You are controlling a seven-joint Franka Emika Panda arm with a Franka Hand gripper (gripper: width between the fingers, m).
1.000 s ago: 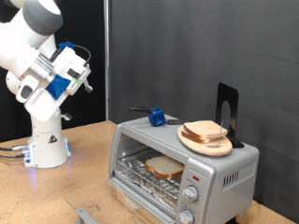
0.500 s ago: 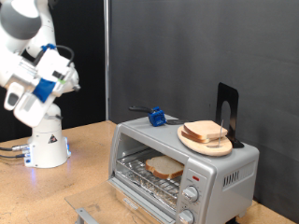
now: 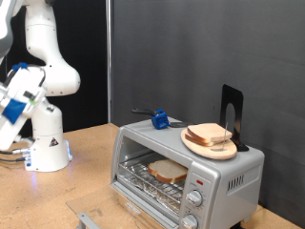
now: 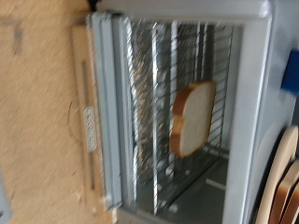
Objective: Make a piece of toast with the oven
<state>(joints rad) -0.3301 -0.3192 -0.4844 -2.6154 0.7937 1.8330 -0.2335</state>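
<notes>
The gripper (image 3: 11, 100) was recorded at the exterior view's far left, well apart from the oven (image 3: 186, 172) at lower right; its fingers were spread fully open, and nothing was seen held. The toast (image 3: 168, 172) was shown lying flat on the rack (image 4: 154, 103) inside the open oven, with spare slices (image 3: 212, 135) stacked on a plate (image 3: 205, 148) on top.

Brushed metal, soft bread, matt wood

The boxy silver-grey metal oven (image 3: 191, 164) looks satin; its wire rack (image 4: 163, 103) gleams under the pale, matt bread slice (image 4: 192, 118).
</notes>
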